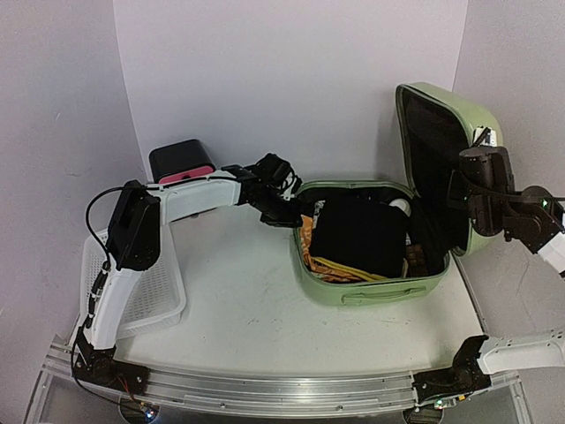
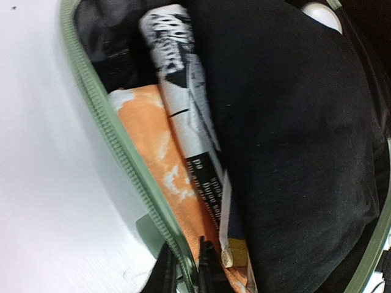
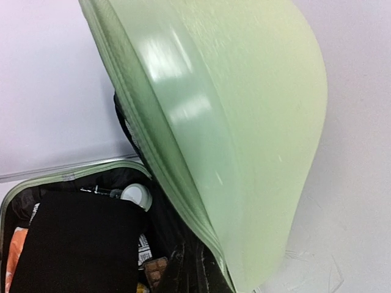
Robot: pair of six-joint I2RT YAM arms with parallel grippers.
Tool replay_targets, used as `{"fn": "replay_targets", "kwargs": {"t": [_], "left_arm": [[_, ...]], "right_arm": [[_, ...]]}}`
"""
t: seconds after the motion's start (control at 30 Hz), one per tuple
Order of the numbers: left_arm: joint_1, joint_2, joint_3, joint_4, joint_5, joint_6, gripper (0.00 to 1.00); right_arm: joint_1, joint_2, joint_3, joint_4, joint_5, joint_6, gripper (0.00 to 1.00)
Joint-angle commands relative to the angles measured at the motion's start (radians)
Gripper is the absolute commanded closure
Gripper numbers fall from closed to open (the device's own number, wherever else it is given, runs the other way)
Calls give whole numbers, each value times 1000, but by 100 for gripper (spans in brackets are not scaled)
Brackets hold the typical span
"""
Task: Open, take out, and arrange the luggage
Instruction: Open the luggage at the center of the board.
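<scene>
A small black drawer box (image 1: 181, 162) with a pink front stands at the back left of the white table (image 1: 238, 309), close to the pale wall (image 1: 291, 79). A white perforated basket (image 1: 168, 296) lies at the table's left edge, near the aluminium rail (image 1: 282, 390) along the front.

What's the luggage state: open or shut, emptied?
Luggage open: lid stands upright above the base. Not emptied: black garment and orange cloth lie inside.

The luggage (image 1: 371, 290) is lying open on the worktop (image 1: 238, 327), its lid standing up at the right side. A basket (image 1: 159, 291) is sitting far left (a box (image 1: 181, 159) is sitting behind it).
</scene>
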Motion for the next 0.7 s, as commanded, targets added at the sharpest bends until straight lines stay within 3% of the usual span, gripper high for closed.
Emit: {"fn": "replay_targets", "kwargs": {"t": [0.0,0.43,0.57,0.67], "left_arm": [[-29,-15,-15,59,8,69,99],[-27,-40,-42,50,4,68,100],[-28,-55,-49,51,7,44,100],[-27,-65,-52,52,12,6,87]], "right_arm": [[-52,-5,-10,-18,-5,21,97],[-129,25,15,-24,-98,7,100],[-129,35,20,6,-214,-36,96],[-129,39,3,83,-369,-113,89]]}}
